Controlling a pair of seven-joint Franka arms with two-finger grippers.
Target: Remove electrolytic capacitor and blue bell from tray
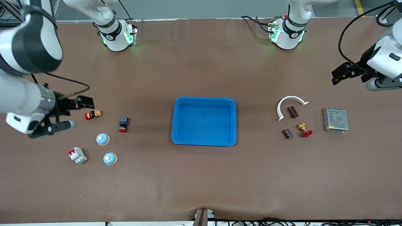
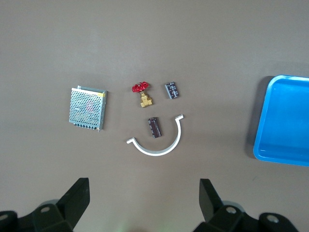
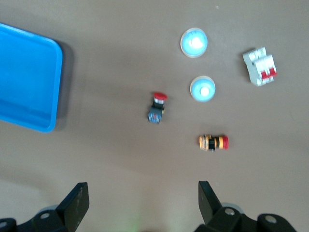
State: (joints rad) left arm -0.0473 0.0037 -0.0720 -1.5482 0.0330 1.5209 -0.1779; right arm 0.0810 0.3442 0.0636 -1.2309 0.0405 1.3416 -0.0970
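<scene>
Tray (image 1: 204,121): mid-tabletop, nothing inside, bare tabletop all round. Left gripper (image 1: 337,77), right gripper (image 1: 84,103): fingers spread wide, holding nothing.

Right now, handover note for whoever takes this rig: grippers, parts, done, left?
Left gripper: open, holding nothing, up over bare table at the left arm's end.
Right gripper: open, holding nothing, over the table at the right arm's end.
Tray: mid-table, nothing in it.
Two capacitors lie on the table at the left arm's end, beside a white curved clip.
Two blue bells sit on the table at the right arm's end.
Done: both part types are out of the tray.
Left: nothing visible.
</scene>
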